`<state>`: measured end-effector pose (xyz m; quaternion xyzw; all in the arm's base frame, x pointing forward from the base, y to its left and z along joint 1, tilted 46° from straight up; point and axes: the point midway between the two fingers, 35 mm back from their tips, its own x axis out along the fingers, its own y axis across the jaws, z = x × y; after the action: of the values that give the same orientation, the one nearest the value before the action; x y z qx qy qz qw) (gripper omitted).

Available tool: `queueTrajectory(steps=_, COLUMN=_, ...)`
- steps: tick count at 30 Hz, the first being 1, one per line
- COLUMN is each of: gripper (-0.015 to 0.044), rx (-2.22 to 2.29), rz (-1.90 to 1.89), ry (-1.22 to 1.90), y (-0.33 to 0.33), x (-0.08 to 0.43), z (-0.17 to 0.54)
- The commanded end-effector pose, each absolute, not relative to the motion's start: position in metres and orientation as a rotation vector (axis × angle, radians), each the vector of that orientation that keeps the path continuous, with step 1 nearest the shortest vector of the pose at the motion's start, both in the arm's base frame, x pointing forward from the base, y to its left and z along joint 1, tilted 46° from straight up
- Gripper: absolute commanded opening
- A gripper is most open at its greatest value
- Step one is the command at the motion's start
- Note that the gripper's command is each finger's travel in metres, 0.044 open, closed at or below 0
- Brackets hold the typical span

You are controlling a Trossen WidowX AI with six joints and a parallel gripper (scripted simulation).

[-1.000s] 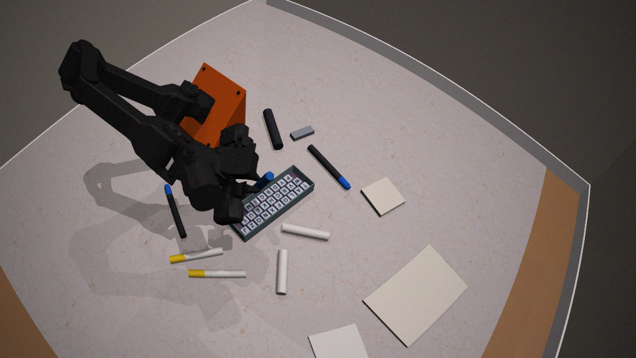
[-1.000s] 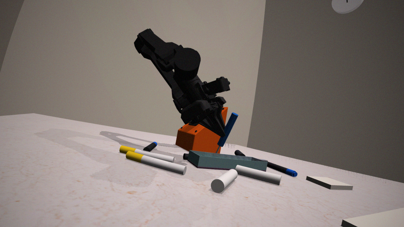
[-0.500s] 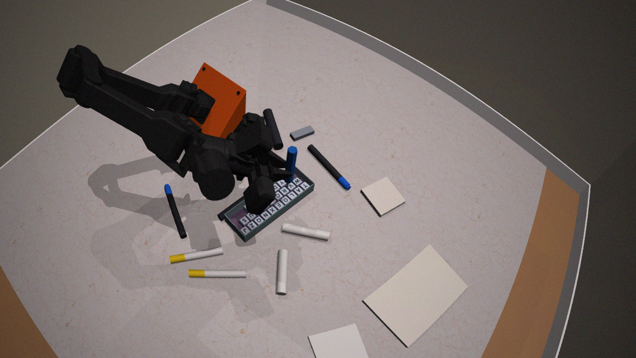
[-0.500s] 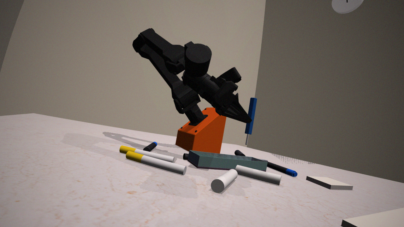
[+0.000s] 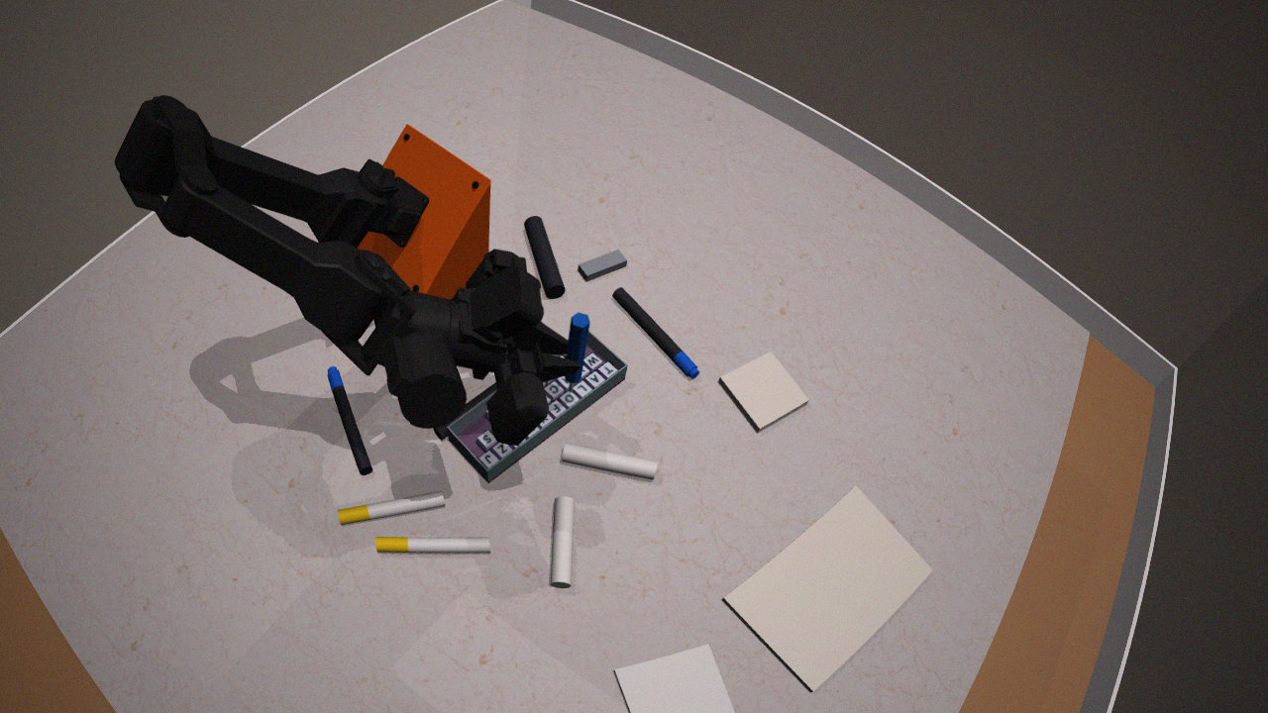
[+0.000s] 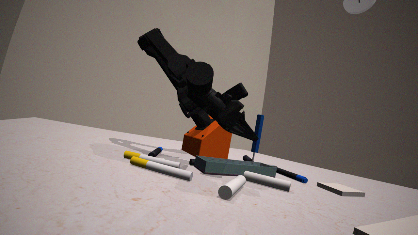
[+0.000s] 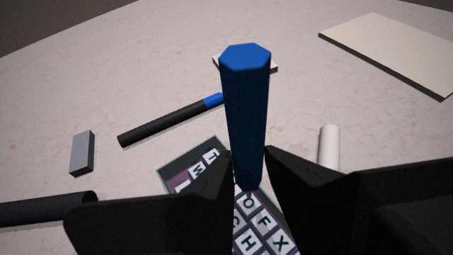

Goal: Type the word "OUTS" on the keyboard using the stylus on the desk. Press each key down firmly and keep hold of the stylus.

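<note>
Stylus (image 5: 578, 341) (image 6: 259, 128) (image 7: 245, 106), blue and six-sided, is seen from the top in the grasp of the gripper (image 5: 575, 364) (image 6: 257, 138) (image 7: 248, 155). It is over the keyboard (image 5: 558, 421) (image 6: 233, 168) (image 7: 192, 152), toward the end where the T key is. The arm covers many keys in this view. One white cylinder (image 5: 608, 461) (image 6: 267, 180) (image 7: 329, 146) lies near the long side of the keyboard. A black marker with blue end (image 5: 656, 330) (image 6: 287, 173) (image 7: 163, 122) lies near the T end.

From the exterior side, the stylus stands almost upright, a little tilted, with its thin metal tip pointing down. The lower part of the tip is hidden behind the keyboard wall. The arm reaches over from its orange base (image 5: 443, 168) (image 6: 217, 146).

In the wrist view, the two fingers are closed upon the blue handle, one on each side. The tip is at the edge of the O key (image 7: 248, 202); whether it touches or presses this key, I cannot tell. Beside O is the F key (image 7: 264, 222), and a grey block (image 5: 602, 264) (image 7: 81, 152) lies apart from the keyboard.
</note>
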<state>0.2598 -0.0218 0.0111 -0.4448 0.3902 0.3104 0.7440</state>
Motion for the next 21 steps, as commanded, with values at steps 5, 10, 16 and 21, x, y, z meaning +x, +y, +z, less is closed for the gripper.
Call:
queueTrajectory(steps=5, gripper=0.0081, rx=-0.973, rz=0.686, ry=0.852, y=-0.0236, x=0.2594, z=0.0076)
queueTrajectory(steps=10, gripper=0.0081, rx=-0.973, rz=0.686, ry=0.852, y=-0.0265, x=0.2593, z=0.0048)
queueTrajectory(steps=16, gripper=0.0081, rx=-0.973, rz=0.686, ry=0.852, y=-0.0288, x=0.2592, z=0.0026)
queueTrajectory(steps=21, gripper=0.0081, rx=-0.974, rz=0.686, ry=0.852, y=-0.0310, x=0.2592, z=0.0005)
